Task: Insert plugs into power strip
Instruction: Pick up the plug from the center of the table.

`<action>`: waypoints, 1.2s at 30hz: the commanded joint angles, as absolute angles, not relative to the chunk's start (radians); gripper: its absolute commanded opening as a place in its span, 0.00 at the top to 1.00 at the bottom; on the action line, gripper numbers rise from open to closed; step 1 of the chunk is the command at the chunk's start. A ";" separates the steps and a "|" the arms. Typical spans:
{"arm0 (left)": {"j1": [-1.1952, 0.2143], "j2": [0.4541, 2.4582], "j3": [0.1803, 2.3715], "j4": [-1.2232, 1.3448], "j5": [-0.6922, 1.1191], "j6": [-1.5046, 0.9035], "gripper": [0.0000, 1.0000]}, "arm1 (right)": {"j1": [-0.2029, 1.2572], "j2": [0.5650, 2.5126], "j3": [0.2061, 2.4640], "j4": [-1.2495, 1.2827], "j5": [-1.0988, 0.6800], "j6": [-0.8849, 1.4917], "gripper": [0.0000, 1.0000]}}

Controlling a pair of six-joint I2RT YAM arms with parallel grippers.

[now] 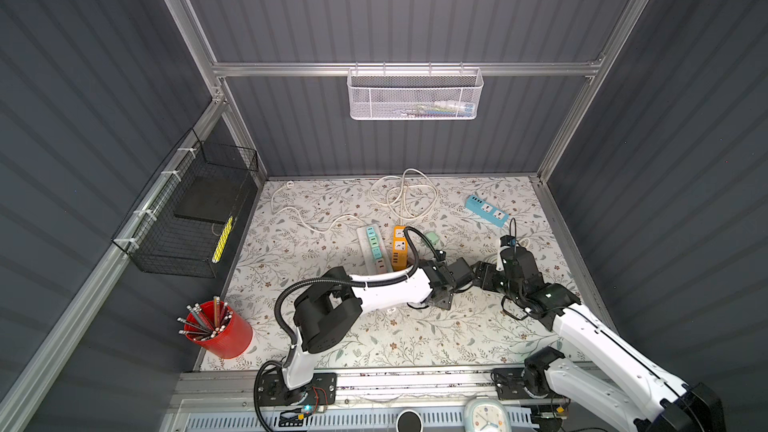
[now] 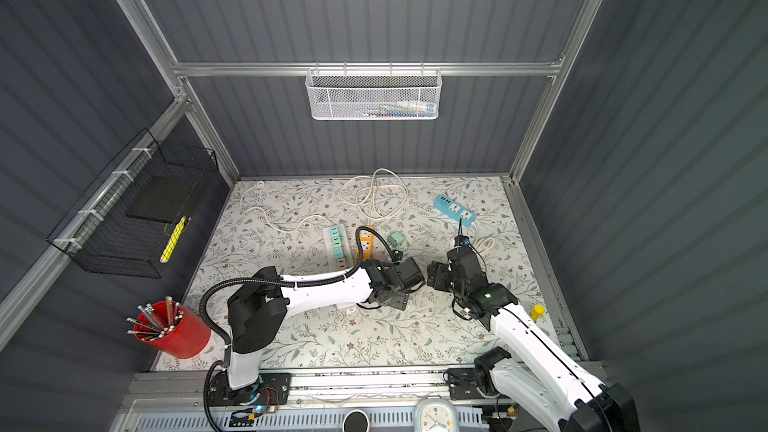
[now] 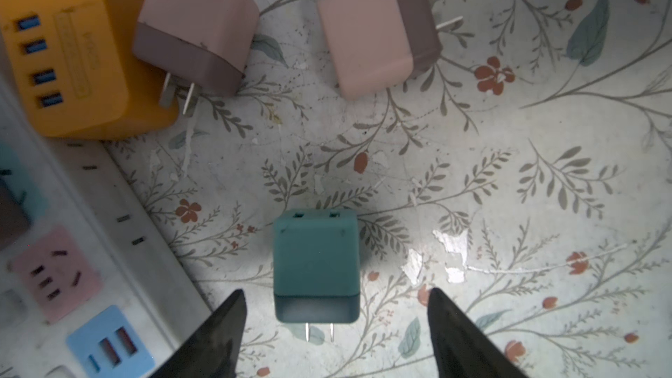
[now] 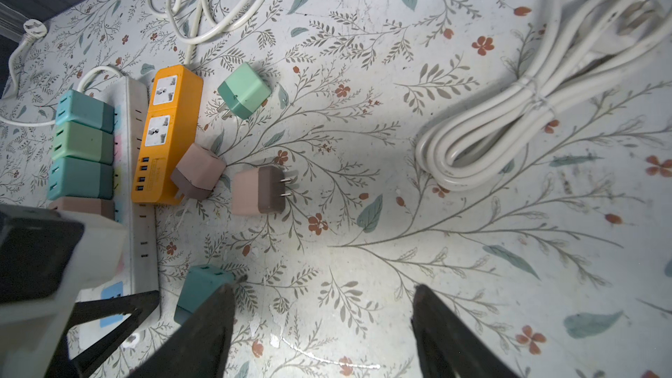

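On the desk (image 1: 478, 326), a teal plug (image 3: 315, 267) lies between the open left jaws in the left wrist view; the right jaws gape empty. Right wrist view counts eight: four seated plugs (image 4: 82, 141) in the white strip (image 4: 142, 220), four loose. Both top views show one loose, a mint plug (image 1: 432, 238), three o'clock of the orange strip (image 1: 400, 249).

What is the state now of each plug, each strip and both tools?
Left tool: open, on both sides of the teal plug, not gripping.
Right tool: open, empty.
Teal plug: loose, on its side.
White strip: four plugs seated.
Orange strip: sockets empty.
Blue strip: sockets empty.
Pink plug against orange strip: loose, on its side.
Other pink plug: loose, on its side.
Mint plug: loose, on its side.
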State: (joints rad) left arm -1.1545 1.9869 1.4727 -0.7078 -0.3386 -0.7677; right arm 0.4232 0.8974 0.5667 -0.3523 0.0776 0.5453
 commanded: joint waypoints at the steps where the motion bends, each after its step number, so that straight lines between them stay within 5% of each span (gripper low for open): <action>1: -1.136 2.035 1.451 -0.677 -0.303 -0.777 0.27 | 0.419 0.905 0.561 -0.357 0.068 0.545 0.24; 24: -1.106 1.970 1.341 -0.616 -0.280 -0.690 0.61 | 0.418 0.919 0.566 -0.356 0.043 0.551 0.26; 36: -1.109 1.622 0.970 0.092 -0.249 -0.262 0.73 | 0.419 0.947 0.688 -0.479 -0.088 0.483 0.28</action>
